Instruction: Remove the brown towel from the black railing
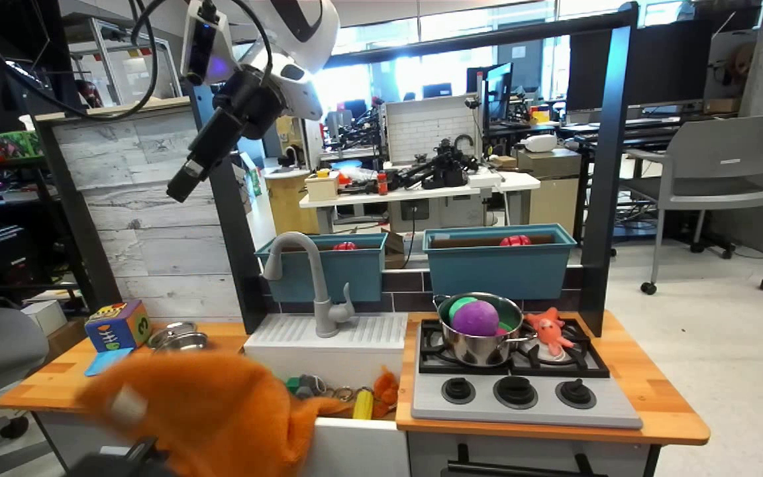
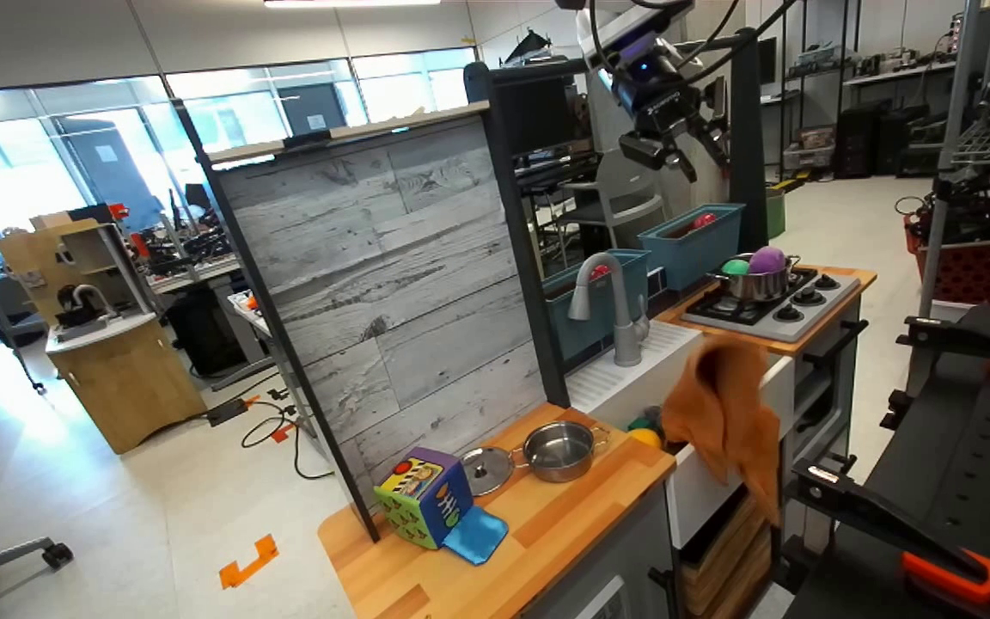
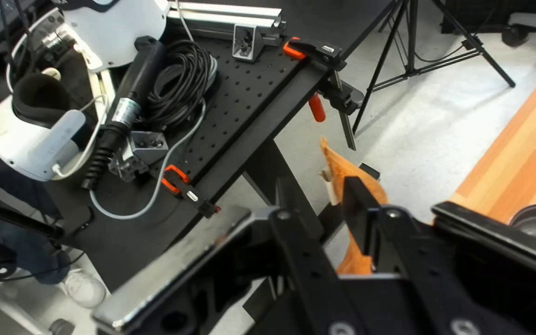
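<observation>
The brown towel (image 1: 222, 411) is blurred, at the front of the sink in an exterior view. In an exterior view it hangs (image 2: 723, 413) at the sink's front edge; I cannot tell whether it rests there or is in the air. In the wrist view part of the towel (image 3: 354, 260) shows below and beyond the jaws. The black railing (image 1: 474, 41) is the top bar, also in an exterior view (image 2: 538, 72); no towel shows on its visible part. My gripper (image 1: 179, 189) is high above the sink, jaws apart and empty, as seen in an exterior view (image 2: 705, 165) and the wrist view (image 3: 317, 200).
A grey faucet (image 1: 318, 285) rises behind the sink. A pot (image 1: 481, 344) with balls stands on the stove. Black posts (image 1: 607, 172) and a wood panel (image 2: 392, 275) frame the counter. A black table (image 3: 231, 116) with clamps and cables faces the toy kitchen.
</observation>
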Robot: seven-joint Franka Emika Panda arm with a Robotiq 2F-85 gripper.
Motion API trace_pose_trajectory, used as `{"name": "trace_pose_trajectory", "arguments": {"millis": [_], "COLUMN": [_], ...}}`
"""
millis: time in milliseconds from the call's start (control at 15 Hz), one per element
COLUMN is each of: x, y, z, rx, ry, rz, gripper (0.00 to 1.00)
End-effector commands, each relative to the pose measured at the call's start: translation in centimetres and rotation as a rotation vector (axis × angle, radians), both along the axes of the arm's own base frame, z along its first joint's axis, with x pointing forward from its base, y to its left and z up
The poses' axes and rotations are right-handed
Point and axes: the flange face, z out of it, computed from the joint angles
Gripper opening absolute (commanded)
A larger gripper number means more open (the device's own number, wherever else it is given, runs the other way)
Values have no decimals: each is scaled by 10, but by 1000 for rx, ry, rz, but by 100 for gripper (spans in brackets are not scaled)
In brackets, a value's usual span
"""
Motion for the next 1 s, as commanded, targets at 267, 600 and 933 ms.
{"name": "trace_pose_trajectory", "arguments": {"millis": [267,600,933], "x": [-11,-5,-5], "y": [11,-7,-8], "z": [-39,9,10], "rx": [-87,-93,-93], "ry": [152,65,64], "rz": [4,-17,-19], "gripper": [95,100,100]}}
